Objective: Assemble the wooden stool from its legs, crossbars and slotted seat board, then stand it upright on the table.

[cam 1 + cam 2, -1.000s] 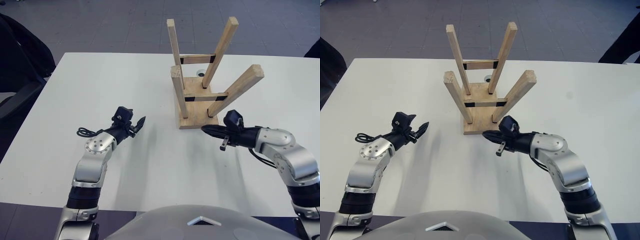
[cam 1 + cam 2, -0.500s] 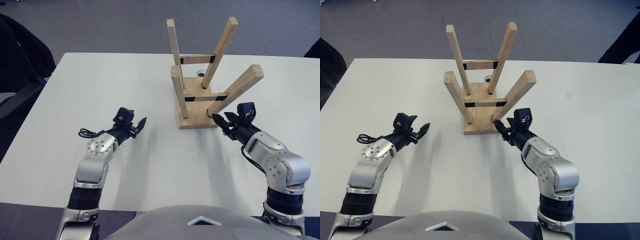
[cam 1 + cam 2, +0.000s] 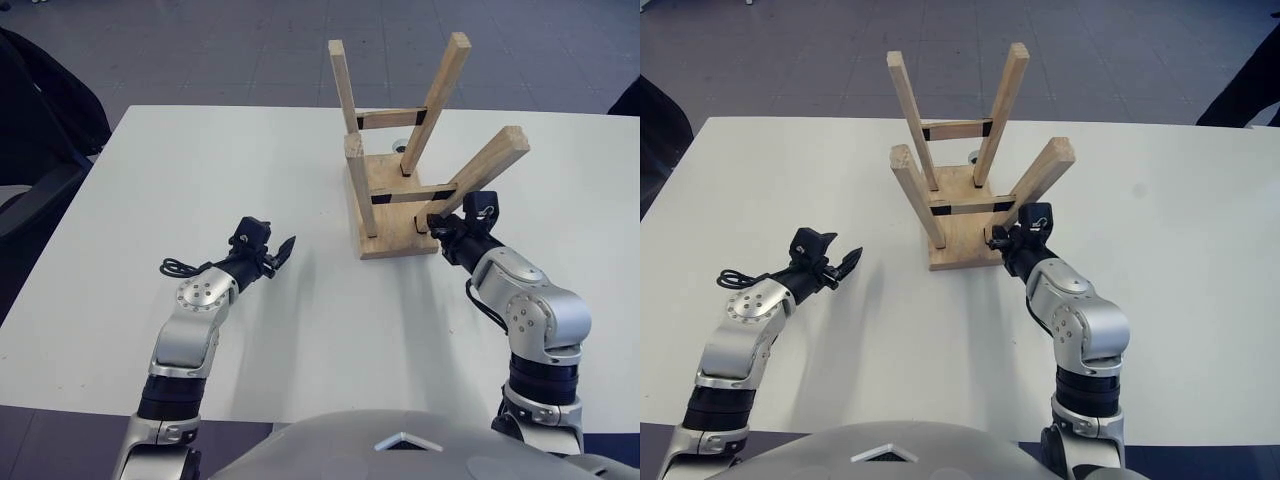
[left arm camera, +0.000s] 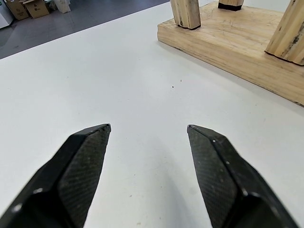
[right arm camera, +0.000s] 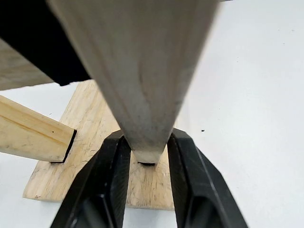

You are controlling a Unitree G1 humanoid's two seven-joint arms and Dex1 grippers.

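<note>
White table [image 3: 300,330] runs wide, with open tabletop between the left gripper [image 3: 283,246] at lower left and the stool [image 3: 395,228] at upper centre. Upside down it sits, seat board [image 3: 965,240] flat, legs up. And the right gripper [image 3: 437,222] is clamped on the near-right leg [image 3: 480,172] at its base! Left gripper's fingers are spread, holding nothing. That leg's top is cut off in the right wrist view.

No text, number, label or sign is legible anywhere in the scene. The bare wood of the stool [image 3: 385,215] and the white top of the bench [image 3: 200,170] carry no marking that can be read.
</note>
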